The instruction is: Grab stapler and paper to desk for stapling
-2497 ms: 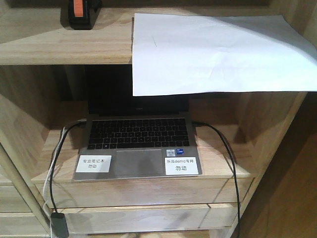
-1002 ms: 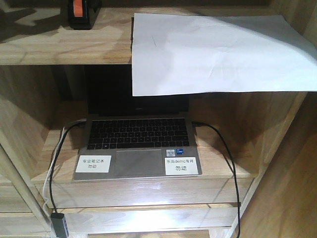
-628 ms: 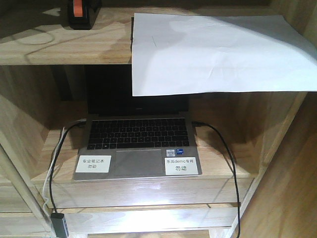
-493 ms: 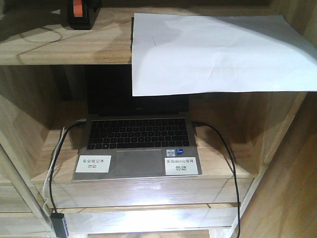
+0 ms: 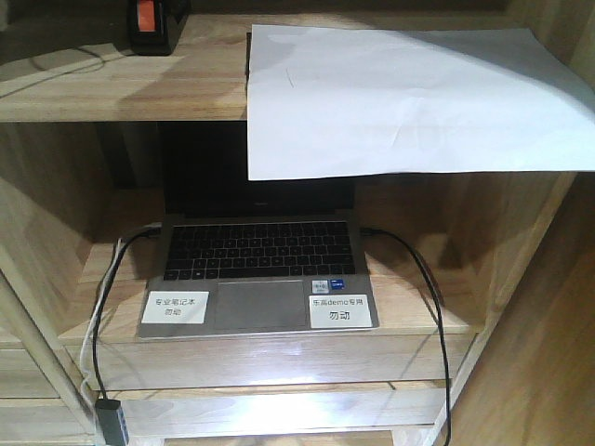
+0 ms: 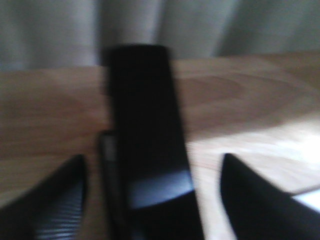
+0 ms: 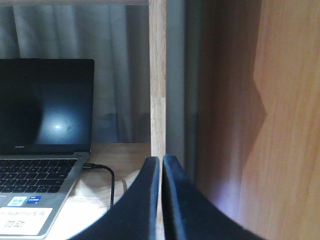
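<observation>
Black stapler [image 5: 152,28] with orange patch, white paper [image 5: 400,98]

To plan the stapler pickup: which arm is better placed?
Left: the left jaws stand open with the stapler between them in the blurred view; the right jaws are shut, near the laptop.

Front view: stapler [image 5: 149,20] cut off by the top edge, only its near end shows. Paper [image 5: 400,98] overhangs the shelf [image 5: 121,88] and hides the upper laptop [image 5: 260,251] screen; its right near corner runs off frame. Left wrist view wholly blurred: black shape [image 6: 145,140] between the left gripper [image 6: 153,159] fingers, identity cannot be told.
</observation>
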You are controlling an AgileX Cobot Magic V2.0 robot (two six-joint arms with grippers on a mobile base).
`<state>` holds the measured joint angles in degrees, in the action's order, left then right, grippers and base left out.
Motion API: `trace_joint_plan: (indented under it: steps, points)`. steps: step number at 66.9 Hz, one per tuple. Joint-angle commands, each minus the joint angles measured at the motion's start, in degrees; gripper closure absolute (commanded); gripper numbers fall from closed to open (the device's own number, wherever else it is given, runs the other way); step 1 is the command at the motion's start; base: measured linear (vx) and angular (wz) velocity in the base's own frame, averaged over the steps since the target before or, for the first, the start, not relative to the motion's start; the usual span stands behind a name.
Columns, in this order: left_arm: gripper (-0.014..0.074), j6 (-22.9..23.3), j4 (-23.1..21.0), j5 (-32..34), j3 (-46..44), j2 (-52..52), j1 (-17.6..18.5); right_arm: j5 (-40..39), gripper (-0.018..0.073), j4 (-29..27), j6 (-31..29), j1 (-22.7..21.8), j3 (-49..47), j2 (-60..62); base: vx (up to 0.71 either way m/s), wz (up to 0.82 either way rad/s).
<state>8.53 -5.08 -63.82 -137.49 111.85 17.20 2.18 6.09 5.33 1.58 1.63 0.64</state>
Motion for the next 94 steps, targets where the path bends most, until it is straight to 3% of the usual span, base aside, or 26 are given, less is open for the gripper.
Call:
trace_joint_plan:
  steps: [1,18,28,40,63,79,94]
  points:
    - [0.0270,-0.28,-0.99,2.37,-1.73,-2.25,-0.35,-4.22,0.0568,0.51,-0.35,0.02,0.14,0.79,0.00,0.00]
    - [0.0605,-0.28,-0.52,3.19,-3.56,-2.74,-0.35,-4.22,0.0568,0.51,-0.35,0.02,0.14,0.79,0.00,0.00]
    - [0.0605,-0.63,-0.16,3.18,-6.80,-4.52,-0.35,-4.22,0.0568,0.51,-0.35,0.02,0.14,0.79,0.00,0.00]
    - [0.0603,-5.06,1.33,0.64,-6.56,-8.56,0.33,-4.22,0.0568,0.51,-0.35,0.02,0.14,0.79,0.00,0.00]
    - [0.0603,-6.22,7.24,-3.65,-6.56,-15.35,6.35,-4.22,0.0568,0.51,-0.35,0.02,0.14,0.84,0.00,0.00]
    - [0.0603,-7.71,8.75,-6.69,-6.47,-19.08,10.84,-4.22,0.0568,0.51,-0.35,0.02,0.14,0.84,0.00,0.00]
    - [0.0603,-7.72,11.65,-5.81,4.88,-27.02,13.34,-4.22,0.0568,0.51,-0.35,0.02,0.14,0.84,0.00,0.00]
